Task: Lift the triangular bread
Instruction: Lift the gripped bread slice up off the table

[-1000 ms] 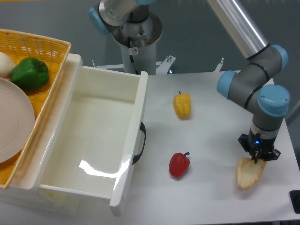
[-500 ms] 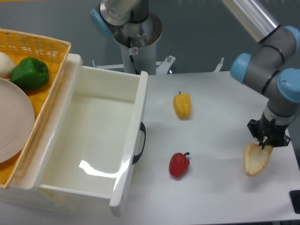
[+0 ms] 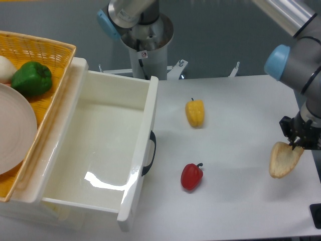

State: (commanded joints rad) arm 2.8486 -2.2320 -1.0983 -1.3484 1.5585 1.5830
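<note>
The triangular bread (image 3: 284,160), a tan slice with a browner crust, hangs tilted at the far right, lifted off the white table (image 3: 235,110). My gripper (image 3: 296,145) is shut on its upper corner, pointing down from the blue-jointed arm. The bread's lower part dangles freely below the fingers.
A yellow pepper (image 3: 195,112) and a red pepper (image 3: 191,175) lie mid-table. An open white drawer (image 3: 105,150) fills the left side. A yellow basket (image 3: 50,65) beside it holds a green pepper (image 3: 31,78) and a white plate (image 3: 14,130). The table's right edge is close to the gripper.
The gripper has risen and moved right with the bread held in it, lifting the slice off the table. The peppers have not moved.
</note>
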